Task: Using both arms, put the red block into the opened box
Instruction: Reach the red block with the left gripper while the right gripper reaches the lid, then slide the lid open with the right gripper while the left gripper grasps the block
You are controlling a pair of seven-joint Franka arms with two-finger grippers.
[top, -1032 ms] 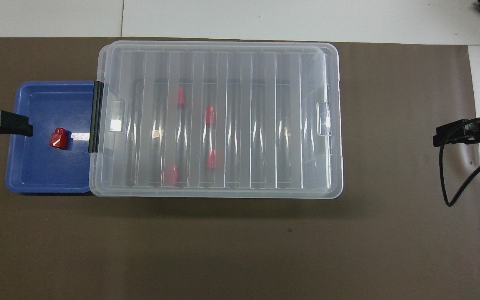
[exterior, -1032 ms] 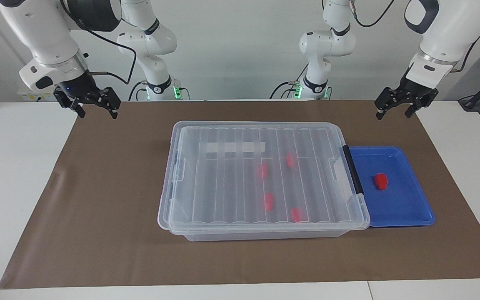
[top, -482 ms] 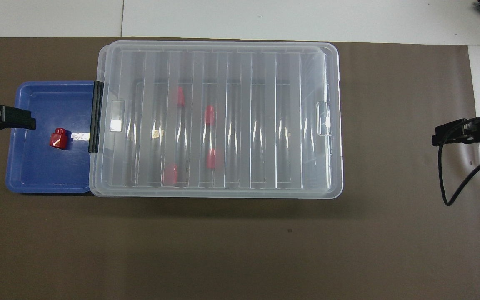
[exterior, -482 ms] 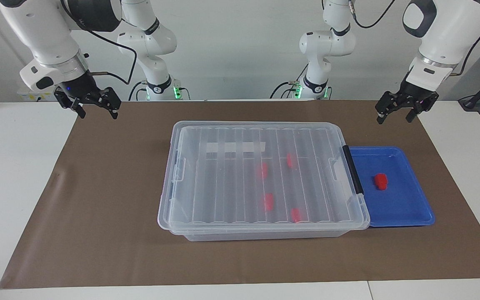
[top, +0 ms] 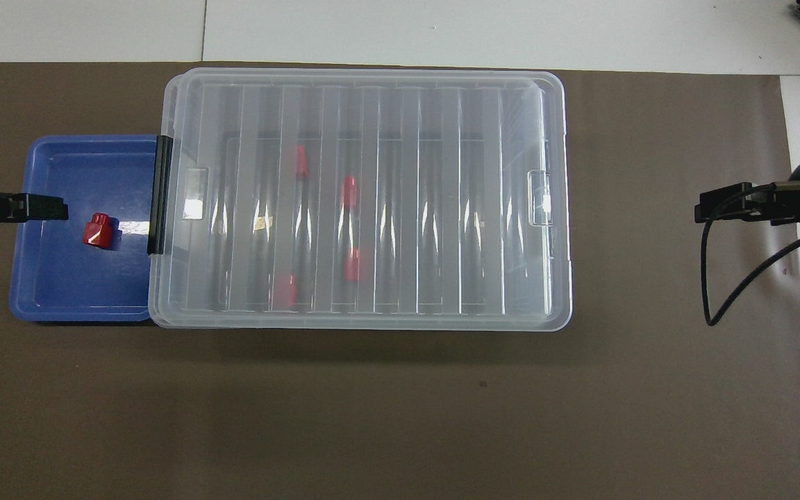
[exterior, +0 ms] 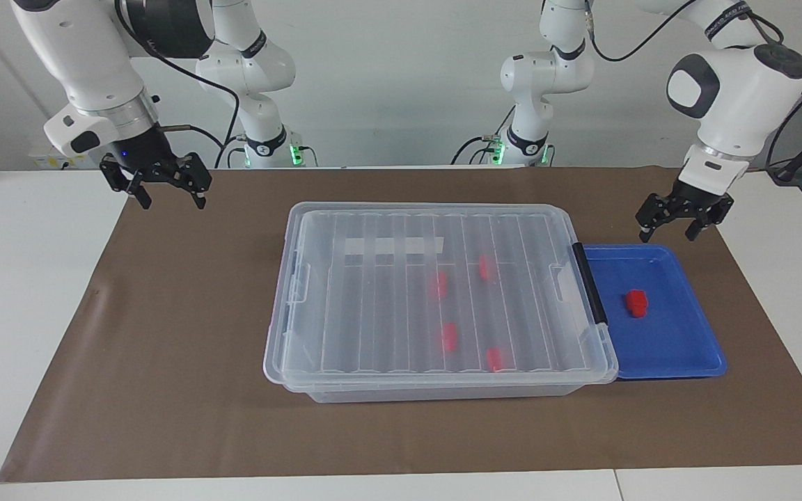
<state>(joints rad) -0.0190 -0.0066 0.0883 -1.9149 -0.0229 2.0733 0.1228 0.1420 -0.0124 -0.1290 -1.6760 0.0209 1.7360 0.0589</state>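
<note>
The right hand point(exterior: 162, 188) hangs over the brown mat point(exterior: 164, 313) at the right arm's end of the surface, well apart from the box point(exterior: 436, 299), its fingers spread and holding nothing. I judge it has the lid to deal with, and it has not reached it.

The box sits in the middle of the mat with its ribbed clear lid point(exterior: 401, 292) still lying flat on top, so it is not yet opened. Four red blocks point(exterior: 449, 336) show through the lid, already inside.

Just beside the box, touching its black end handle point(exterior: 590, 284), is the shallow blue tray point(exterior: 679, 348). The one remaining red block point(exterior: 636, 303) lies near the middle of the tray, untouched.

The left hand point(exterior: 674, 225) hovers over the tray's edge farthest from the box, fingers spread and empty, not down at the block.

By my reading the task has barely begun: lifting the lid, grasping the block, carrying it across and dropping it into the box are all left.
</note>
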